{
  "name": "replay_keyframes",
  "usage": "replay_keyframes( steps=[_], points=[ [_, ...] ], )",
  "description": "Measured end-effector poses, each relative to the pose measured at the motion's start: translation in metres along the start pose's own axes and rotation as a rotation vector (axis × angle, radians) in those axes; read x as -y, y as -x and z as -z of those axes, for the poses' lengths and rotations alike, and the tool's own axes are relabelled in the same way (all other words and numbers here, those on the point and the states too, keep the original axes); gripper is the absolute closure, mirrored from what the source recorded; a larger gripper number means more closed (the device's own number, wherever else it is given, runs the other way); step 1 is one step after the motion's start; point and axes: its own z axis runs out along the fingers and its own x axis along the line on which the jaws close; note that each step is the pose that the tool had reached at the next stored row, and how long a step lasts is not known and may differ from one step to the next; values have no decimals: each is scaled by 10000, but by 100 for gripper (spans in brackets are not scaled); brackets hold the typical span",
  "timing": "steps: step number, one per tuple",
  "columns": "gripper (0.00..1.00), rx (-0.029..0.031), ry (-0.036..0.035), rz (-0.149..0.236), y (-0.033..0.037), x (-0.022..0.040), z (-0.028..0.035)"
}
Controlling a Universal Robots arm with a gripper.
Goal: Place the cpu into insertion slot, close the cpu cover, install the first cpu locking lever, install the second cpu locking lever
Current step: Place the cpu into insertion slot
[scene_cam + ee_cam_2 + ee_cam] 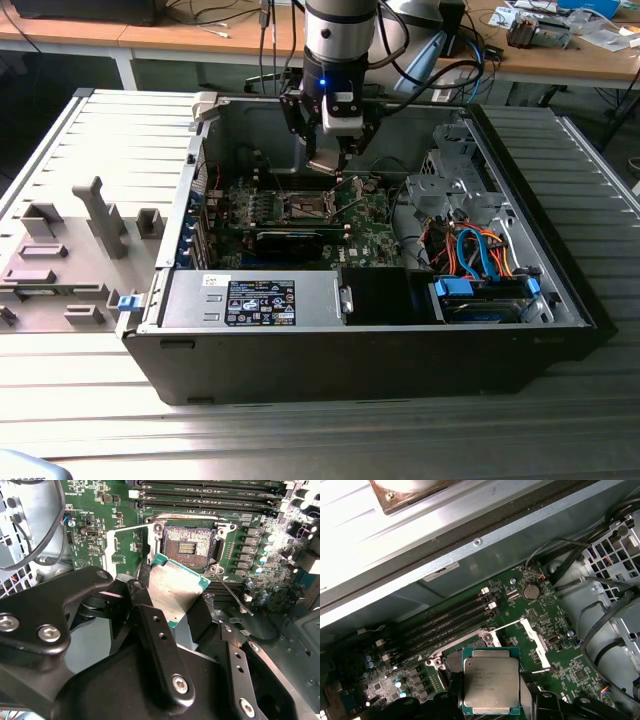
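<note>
In the exterior view, the arm drops from the upper centre of the frame into an open case (180,340) on the ribbed bench (320,440). Its hand (329,168) hangs above the board, just over the slot (303,207), and a grey fixture (70,250) lies at the exterior view's left.

In the second wrist view, the black fingers (152,630) are clenched on opposite edges of the cpu (175,587), metal top showing. The cpu sits tilted, near the slot (188,546) but not in it. The slot's contacts are bare, and the cover (125,547) lies swung open beside it.

In the first wrist view, the cpu (491,680) overlaps one edge of the slot (451,664). The cover (536,639) stands open close by, and the memory slots (445,622) run past.
</note>
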Motion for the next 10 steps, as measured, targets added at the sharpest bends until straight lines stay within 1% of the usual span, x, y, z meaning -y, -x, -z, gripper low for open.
replay_keyframes(
  steps=[10],
  points=[
    [46, 18, 4, -206, 0, 0, -5]
  ],
)
